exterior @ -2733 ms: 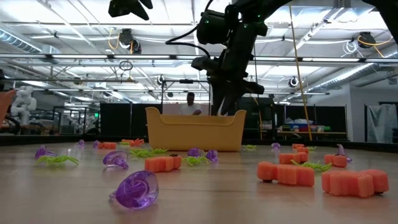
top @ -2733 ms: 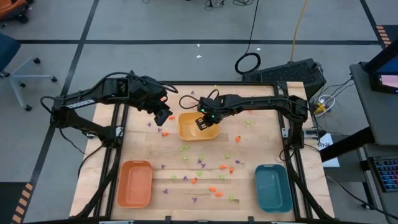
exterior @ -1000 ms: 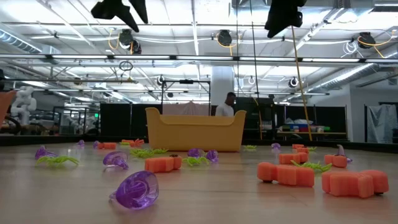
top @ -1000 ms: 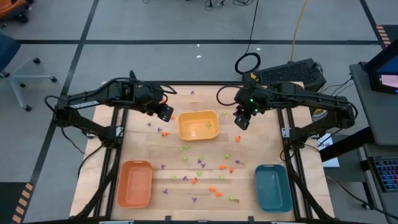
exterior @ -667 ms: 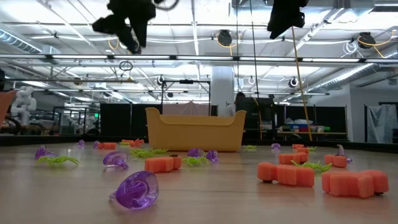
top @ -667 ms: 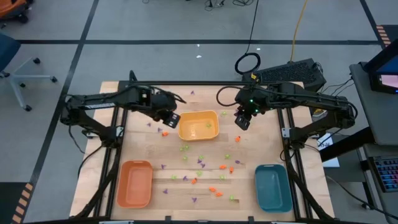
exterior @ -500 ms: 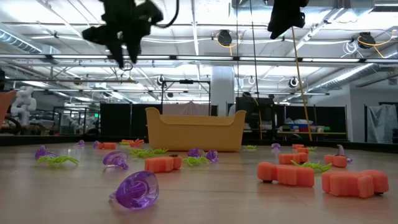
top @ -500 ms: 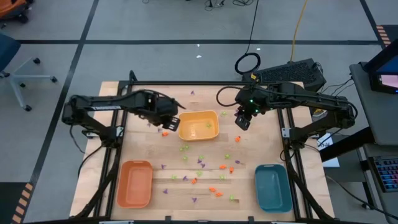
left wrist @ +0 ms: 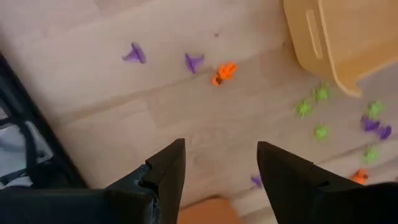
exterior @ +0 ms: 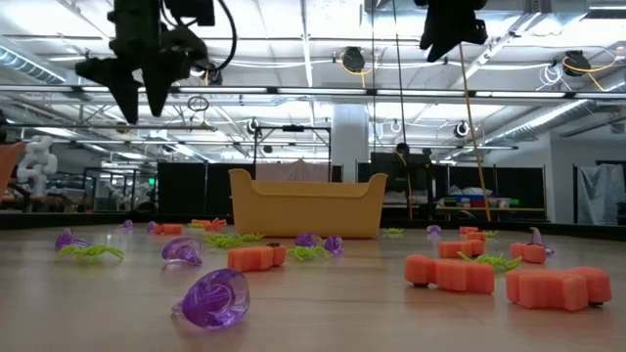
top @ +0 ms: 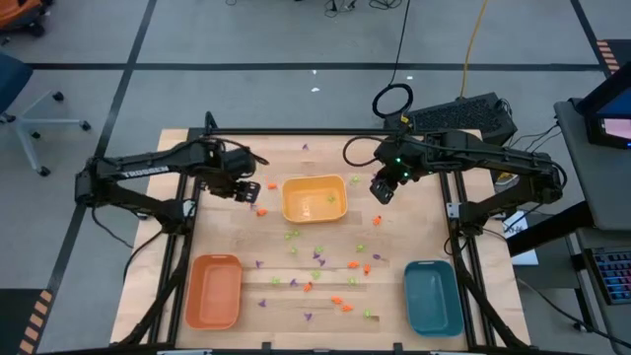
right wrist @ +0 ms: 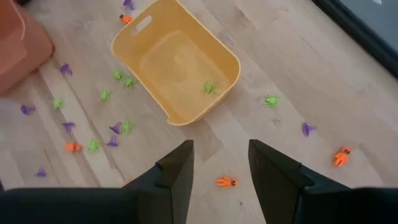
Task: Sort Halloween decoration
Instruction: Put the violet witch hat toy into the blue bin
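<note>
I am holding the left gripper above the table, fingers apart and empty, just left of the yellow tray; the right gripper is hovering right of it, fingers apart, empty; the tiny decorations are lying scattered below the tray.

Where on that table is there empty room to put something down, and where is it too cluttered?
Bare wood lies between the orange tray and the left edge, and beside the teal tray. The stretch from the yellow tray toward the near edge is crowded with small decorations.
</note>
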Action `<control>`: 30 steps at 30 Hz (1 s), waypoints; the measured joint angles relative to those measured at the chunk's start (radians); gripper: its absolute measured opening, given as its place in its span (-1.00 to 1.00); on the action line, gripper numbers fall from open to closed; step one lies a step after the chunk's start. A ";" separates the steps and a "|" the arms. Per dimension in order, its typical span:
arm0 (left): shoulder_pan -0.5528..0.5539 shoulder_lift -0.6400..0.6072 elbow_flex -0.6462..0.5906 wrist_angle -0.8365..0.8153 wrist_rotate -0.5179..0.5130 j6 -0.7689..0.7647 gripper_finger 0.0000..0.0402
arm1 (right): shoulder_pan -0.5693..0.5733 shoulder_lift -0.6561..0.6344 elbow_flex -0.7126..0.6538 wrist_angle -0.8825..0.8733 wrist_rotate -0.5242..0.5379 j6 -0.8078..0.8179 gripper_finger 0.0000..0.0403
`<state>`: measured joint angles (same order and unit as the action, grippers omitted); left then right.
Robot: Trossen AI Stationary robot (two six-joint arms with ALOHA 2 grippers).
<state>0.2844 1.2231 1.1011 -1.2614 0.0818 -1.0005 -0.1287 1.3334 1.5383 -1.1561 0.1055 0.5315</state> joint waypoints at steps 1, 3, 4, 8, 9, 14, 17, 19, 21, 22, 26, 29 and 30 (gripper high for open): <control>0.016 -0.011 -0.018 0.024 0.008 0.016 -0.01 | 0.000 0.000 0.000 0.000 0.000 0.024 -0.30; 0.041 -0.026 -0.048 0.063 0.035 0.041 -0.01 | 0.000 0.000 0.000 0.000 -0.002 0.070 -0.30; 0.054 -0.028 -0.061 0.087 0.045 0.058 -0.01 | 0.000 0.000 0.000 0.000 -0.003 0.095 -0.30; 0.098 -0.018 -0.099 0.182 0.059 0.144 -0.01 | 0.000 0.000 0.000 0.000 -0.030 0.200 -0.30; 0.117 -0.011 -0.100 0.201 0.076 0.169 -0.01 | 0.000 0.000 0.000 0.000 -0.032 0.224 -0.30; 0.193 0.014 -0.100 0.234 0.163 0.235 -0.01 | 0.018 0.000 0.000 0.000 -0.082 0.328 -0.30; 0.198 0.014 -0.100 0.232 0.159 0.282 -0.01 | 0.039 0.000 0.000 0.000 -0.075 0.346 -0.30; 0.198 0.015 -0.100 0.229 0.117 0.320 -0.01 | 0.052 0.000 0.000 -0.001 -0.052 0.347 -0.30; 0.206 0.026 -0.100 0.229 0.078 0.341 -0.01 | 0.059 0.000 0.000 0.000 -0.030 0.343 -0.30; 0.218 0.034 -0.100 0.229 0.076 0.356 -0.01 | 0.060 0.000 0.000 0.000 -0.025 0.341 -0.30; 0.251 0.064 -0.100 0.229 0.127 0.369 -0.01 | 0.060 0.000 0.000 -0.001 -0.023 0.315 -0.30; 0.247 0.086 -0.100 0.229 0.114 0.365 -0.01 | 0.060 0.000 0.000 -0.002 -0.021 0.291 -0.30; 0.244 0.096 -0.100 0.227 0.107 0.380 -0.01 | 0.061 0.000 0.000 -0.003 -0.020 0.285 -0.30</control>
<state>0.5283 1.3193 1.0008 -1.0340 0.1890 -0.6207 -0.0681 1.3338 1.5383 -1.1595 0.0857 0.8166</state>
